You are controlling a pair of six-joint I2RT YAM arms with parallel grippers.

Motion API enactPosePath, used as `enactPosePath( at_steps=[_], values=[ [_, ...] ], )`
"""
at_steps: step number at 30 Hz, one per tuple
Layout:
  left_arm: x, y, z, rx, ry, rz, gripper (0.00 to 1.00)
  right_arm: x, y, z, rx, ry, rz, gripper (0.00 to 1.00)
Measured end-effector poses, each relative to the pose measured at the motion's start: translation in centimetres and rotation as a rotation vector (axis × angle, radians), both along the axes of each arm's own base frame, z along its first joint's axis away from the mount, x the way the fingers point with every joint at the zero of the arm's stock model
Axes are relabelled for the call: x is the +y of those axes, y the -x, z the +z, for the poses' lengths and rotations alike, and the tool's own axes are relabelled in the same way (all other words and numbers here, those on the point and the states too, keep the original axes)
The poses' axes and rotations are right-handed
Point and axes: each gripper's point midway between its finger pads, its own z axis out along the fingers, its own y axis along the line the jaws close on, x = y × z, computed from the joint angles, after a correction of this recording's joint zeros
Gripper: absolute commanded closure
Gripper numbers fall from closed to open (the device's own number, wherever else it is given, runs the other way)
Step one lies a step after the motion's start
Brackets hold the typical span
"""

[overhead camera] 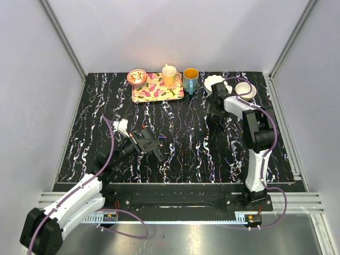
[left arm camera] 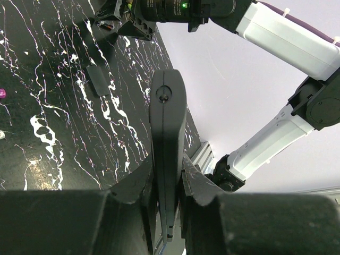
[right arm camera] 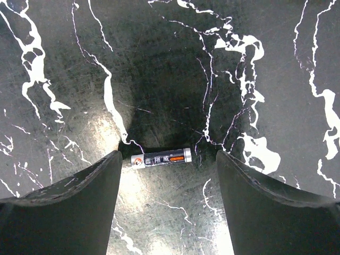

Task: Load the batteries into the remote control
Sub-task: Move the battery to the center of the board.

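Lower left of the top view: left gripper (overhead camera: 149, 142) low over the black marbled table (overhead camera: 90, 117), clamped tight on the remote control (left arm camera: 167, 122). From the left wrist: both fingers (left arm camera: 139, 186) squeezed against the sides of the slim black bar, held edge-on and jutting out well past the fingertips. Beyond it, flat on the table, a thin dark piece (left arm camera: 98, 79), apart from everything else.

Back centre: a floral tray (overhead camera: 158, 94) carrying a small red-rimmed bowl (overhead camera: 137, 77) at its left corner and an upright yellow mug (overhead camera: 169, 76) on its right half. Contents of the bowl too small to make out. Just beside the tray's right edge and off it, a blue mug (overhead camera: 190, 81) with an orange inside, upright on the table. Further right, a white bowl (overhead camera: 212, 82), partly hidden by the right arm, and next to it a second white bowl (overhead camera: 246, 90).

In front of those bowls: right gripper (overhead camera: 214, 118) aimed straight down at the table, jaws spread wide, gripping nothing. From the right wrist: a single battery (right arm camera: 161, 158) lying flat on the table, crosswise between the two fingertips, close to the left-hand one and well clear of the other; dark label, orange band near one end, silver caps
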Motion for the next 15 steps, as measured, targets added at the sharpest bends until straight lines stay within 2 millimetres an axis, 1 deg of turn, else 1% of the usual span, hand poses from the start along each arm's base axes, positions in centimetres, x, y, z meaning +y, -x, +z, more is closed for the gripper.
enactPosePath(
  at_steps=[4, 9, 15],
  values=[
    [0.00, 0.00, 0.00, 0.000, 0.000, 0.000, 1.00, 0.06, -0.22, 0.00, 0.007, 0.012, 0.016, 0.27],
    [-0.01, -0.01, 0.07, -0.003, 0.001, 0.000, 1.00, 0.17, -0.44, -0.08, 0.010, 0.014, 0.032, 0.36],
    [-0.10, -0.04, 0.18, -0.008, 0.005, -0.005, 1.00, 0.30, -0.58, -0.06, 0.009, 0.017, 0.046, 0.40]
  ],
)
